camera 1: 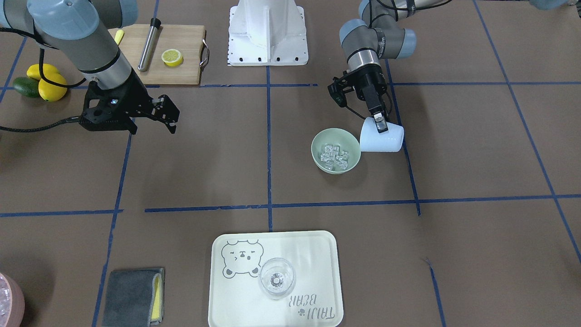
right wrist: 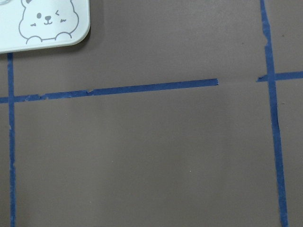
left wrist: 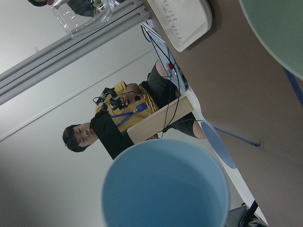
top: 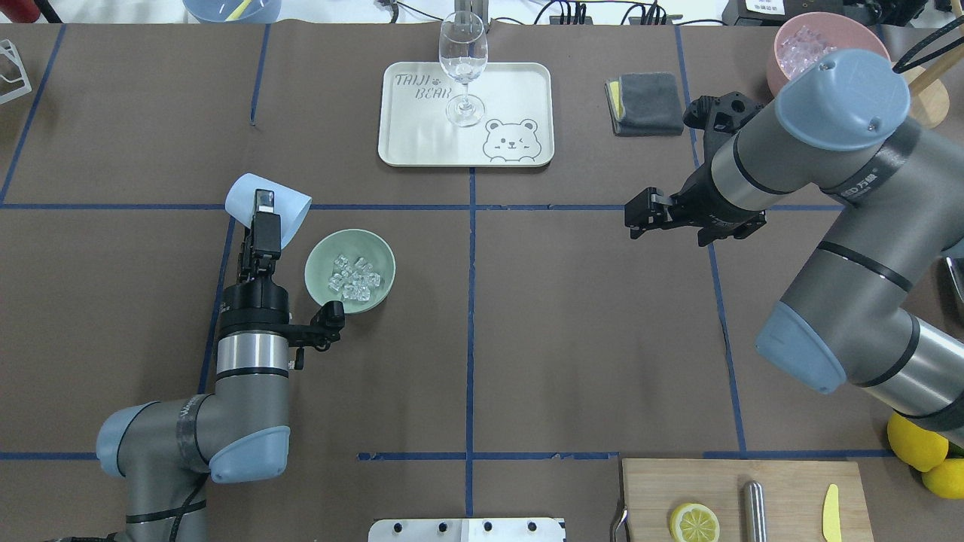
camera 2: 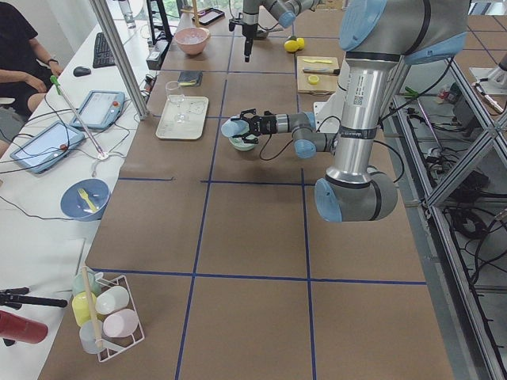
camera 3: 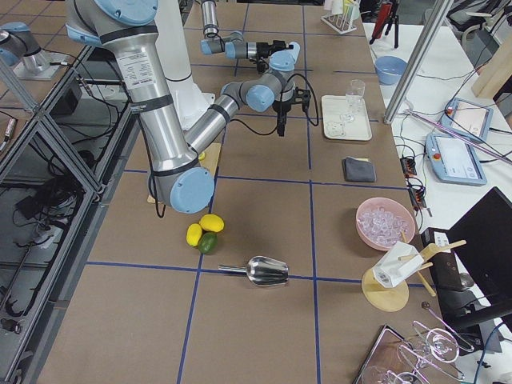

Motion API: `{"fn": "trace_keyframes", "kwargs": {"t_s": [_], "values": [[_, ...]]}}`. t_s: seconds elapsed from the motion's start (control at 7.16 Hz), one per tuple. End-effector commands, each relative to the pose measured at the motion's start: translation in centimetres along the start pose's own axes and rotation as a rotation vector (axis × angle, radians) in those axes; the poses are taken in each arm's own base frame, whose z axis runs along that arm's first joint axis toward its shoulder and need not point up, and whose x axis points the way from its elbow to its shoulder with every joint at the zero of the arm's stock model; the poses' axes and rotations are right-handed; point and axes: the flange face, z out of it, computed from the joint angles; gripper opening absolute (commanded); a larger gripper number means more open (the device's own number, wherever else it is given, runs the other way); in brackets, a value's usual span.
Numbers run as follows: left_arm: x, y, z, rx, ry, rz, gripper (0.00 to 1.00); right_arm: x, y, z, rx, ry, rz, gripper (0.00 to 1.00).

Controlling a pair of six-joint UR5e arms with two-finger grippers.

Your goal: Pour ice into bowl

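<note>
Ice (camera 1: pixel 334 156) lies heaped in the pale mint-green bowl (camera 1: pixel 319 138) on the brown, blue-taped table (camera 1: pixel 476 150), a cluster of clear cubes gathered on the bowl's floor. The left gripper (camera 1: pixel 380 126) is clamped on the wall of a light blue cup (camera 1: pixel 386 141) and holds it tipped on its side just beside the bowl, mouth turned toward the rim. Well apart on the other side of the table, the right gripper (camera 1: pixel 167 113) hangs above bare tabletop with its fingers spread and nothing between them. A stemmed wine glass (camera 1: pixel 277 278) stands upright on a cream bear-print tray (camera 1: pixel 317 254) at the table's edge away from the robot. Near the robot's base, a lemon half (camera 1: pixel 172 57) rests cut side up on a wooden cutting board (camera 1: pixel 186 45) beside a black-tipped steel rod (camera 1: pixel 149 44).
</note>
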Motion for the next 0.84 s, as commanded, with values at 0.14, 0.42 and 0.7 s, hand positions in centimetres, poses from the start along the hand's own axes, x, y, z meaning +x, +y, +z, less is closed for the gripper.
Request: {"fn": "trace_keyframes", "kwargs": {"t_s": [0.14,0.42,0.7], "values": [[-0.8,0.1,-0.2,0.004,-0.003,-0.027,0.0,-0.1,0.1,0.0,0.0,-0.002,-0.002,1.0],[-1.4,0.7,-0.3,0.019,-0.015,-0.151,0.0,-0.1,0.1,0.0,0.001,0.0,-0.001,1.0],[-1.2,1.6,-0.5,0.047,-0.034,-0.338,0.0,-0.1,0.0,0.0,0.001,-0.001,-0.002,1.0]]}}
